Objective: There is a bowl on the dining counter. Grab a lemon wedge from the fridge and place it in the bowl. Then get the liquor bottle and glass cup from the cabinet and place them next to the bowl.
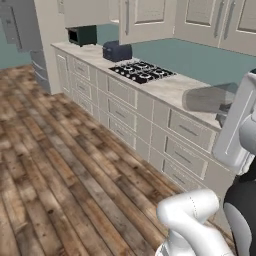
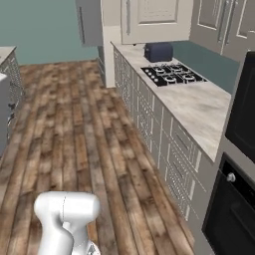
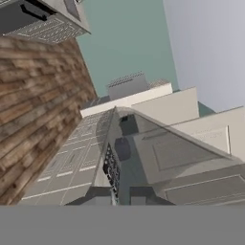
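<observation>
The grey fridge [image 1: 17,25] stands at the far end of the kitchen run, and it is also seen as the fridge [image 2: 89,22] from the other side. One of the cream upper cabinet doors [image 1: 150,17] stands open above the counter, the same cabinet row [image 2: 149,15] showing in the right base view. My gripper [image 3: 118,197] holds the glass cup between its dark tips, and it points along the cabinet run. The bowl, lemon wedge and liquor bottle are out of view.
A beige counter [image 1: 175,87] with cream drawers carries a black hob [image 1: 142,71], a dark toaster [image 1: 117,50] and a dark green appliance [image 1: 82,35]. A black oven [image 2: 239,194] stands near right. Wood floor [image 2: 74,129] lies open. I cannot tell whether the counter end [image 2: 4,52] far left is the dining counter.
</observation>
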Controlling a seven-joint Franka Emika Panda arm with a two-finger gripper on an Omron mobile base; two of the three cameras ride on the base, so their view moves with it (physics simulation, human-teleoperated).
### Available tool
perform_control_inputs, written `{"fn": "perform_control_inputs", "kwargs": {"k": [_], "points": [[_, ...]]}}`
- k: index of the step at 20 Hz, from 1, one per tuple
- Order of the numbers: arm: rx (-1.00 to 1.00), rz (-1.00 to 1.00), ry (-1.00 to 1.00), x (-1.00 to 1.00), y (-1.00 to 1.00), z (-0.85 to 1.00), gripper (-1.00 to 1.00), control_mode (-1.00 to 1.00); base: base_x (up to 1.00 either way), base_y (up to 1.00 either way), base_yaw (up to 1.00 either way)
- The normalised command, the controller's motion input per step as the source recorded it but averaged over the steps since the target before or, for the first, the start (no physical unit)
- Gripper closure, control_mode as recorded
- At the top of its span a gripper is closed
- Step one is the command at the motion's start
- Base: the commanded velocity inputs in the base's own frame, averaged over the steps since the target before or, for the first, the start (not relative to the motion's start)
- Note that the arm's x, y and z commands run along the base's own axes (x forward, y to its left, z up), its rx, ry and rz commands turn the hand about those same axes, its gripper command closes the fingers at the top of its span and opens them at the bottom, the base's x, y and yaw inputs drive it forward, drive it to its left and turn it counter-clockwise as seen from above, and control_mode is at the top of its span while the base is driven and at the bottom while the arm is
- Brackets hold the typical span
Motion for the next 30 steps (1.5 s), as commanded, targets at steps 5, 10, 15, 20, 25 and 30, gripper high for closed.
{"fn": "perform_control_inputs", "kwargs": {"k": [5,10,15,20,25,30], "points": [[0.00,0.00,0.00,0.00,0.00,0.00,1.00,1.00,-1.00,0.62,0.00],[0.00,0.00,0.00,0.00,0.00,0.00,1.00,1.00,-1.00,1.00,-0.22],[0.00,0.00,0.00,0.00,0.00,0.00,1.00,1.00,-0.56,1.00,-0.27],[0.00,0.00,0.00,0.00,0.00,0.00,1.00,1.00,0.68,1.00,-0.12],[0.00,0.00,0.00,0.00,0.00,0.00,1.00,1.00,0.13,0.98,0.00],[0.00,0.00,0.00,0.00,0.00,0.00,1.00,1.00,-0.99,0.89,-0.01]]}}
